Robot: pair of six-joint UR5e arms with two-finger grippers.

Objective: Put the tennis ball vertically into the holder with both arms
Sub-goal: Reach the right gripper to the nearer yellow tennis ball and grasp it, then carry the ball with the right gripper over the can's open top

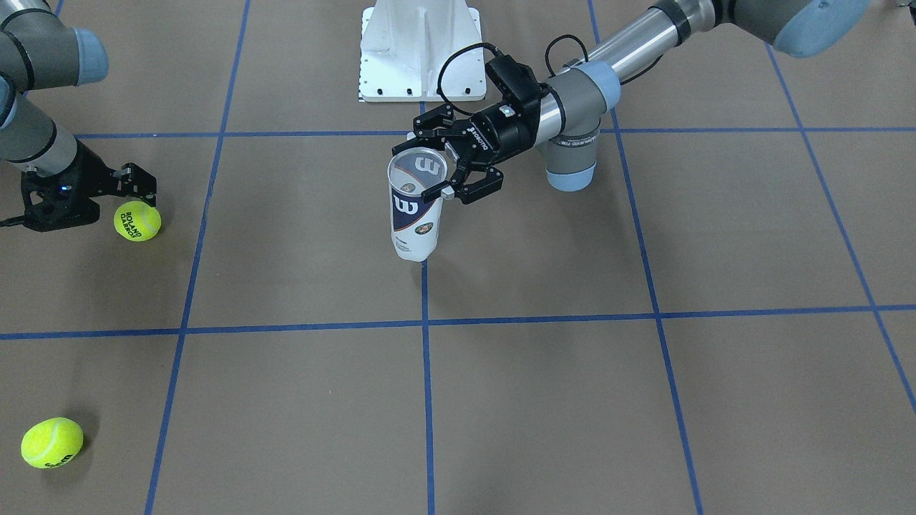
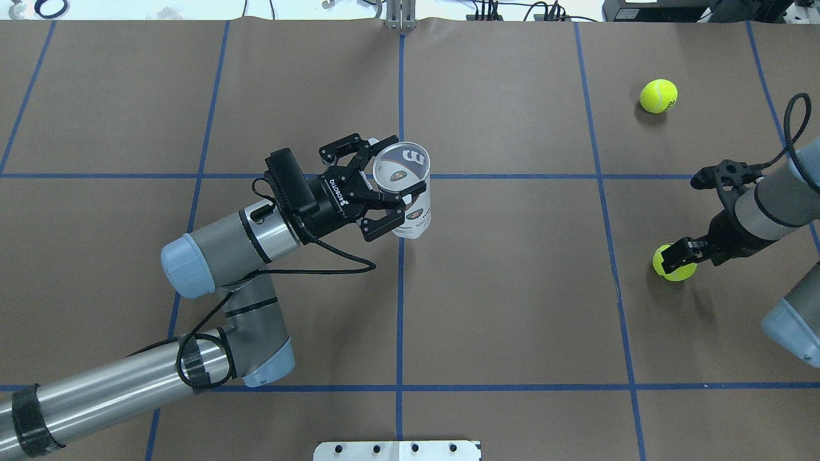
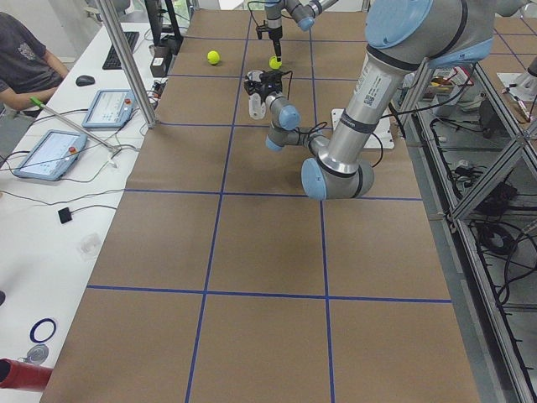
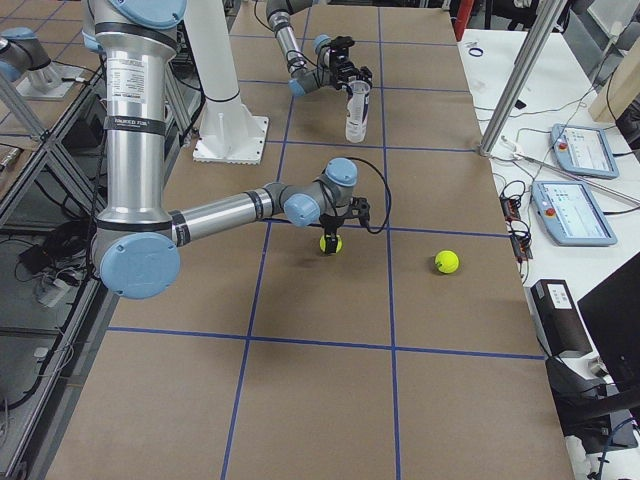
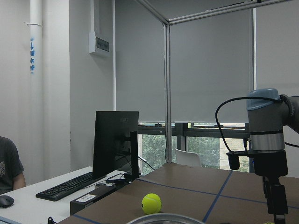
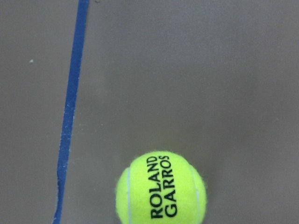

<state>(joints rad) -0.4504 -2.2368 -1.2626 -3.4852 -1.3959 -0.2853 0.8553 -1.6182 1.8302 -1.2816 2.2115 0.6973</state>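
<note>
Left hand (image 2: 405,163) pinches tennis-ball can (image 1: 413,229), likely thin and crushable, below rim. Right hand (image 2: 688,218) spread above Roland Garros ball (image 6: 161,189), probably light and felted; grasp across middle.

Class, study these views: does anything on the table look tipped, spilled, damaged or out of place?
Nothing stands out. The holder stands upright, mouth up, in the left gripper. One tennis ball lies at the right gripper; the other ball lies loose farther off.
</note>
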